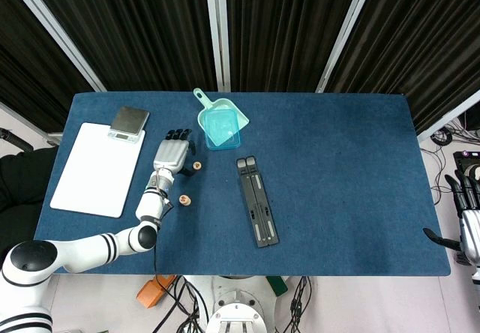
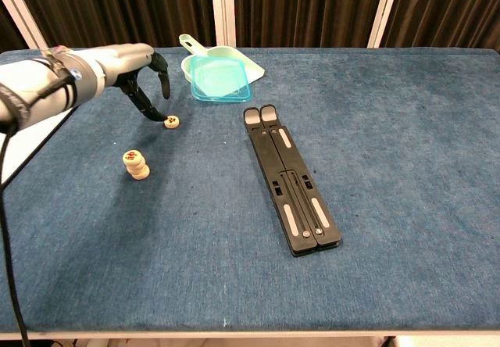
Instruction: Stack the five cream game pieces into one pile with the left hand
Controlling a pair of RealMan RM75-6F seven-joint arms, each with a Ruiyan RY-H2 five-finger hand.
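A short pile of cream game pieces [image 2: 138, 165] [image 1: 184, 199] stands on the blue table, red mark on its top piece. One more cream piece [image 2: 172, 122] [image 1: 196, 166] lies flat beyond it. My left hand [image 2: 141, 69] [image 1: 171, 154] hovers just left of that single piece, fingers curled downward and apart, holding nothing; one fingertip is close to the piece. My right hand [image 1: 466, 214] shows at the far right edge of the head view, off the table, fingers spread, empty.
A teal scoop with a lid [image 2: 219, 73] lies behind the single piece. A black folded stand [image 2: 289, 179] lies mid-table. A white board [image 1: 97, 168] and a grey scale [image 1: 129, 121] sit at the left.
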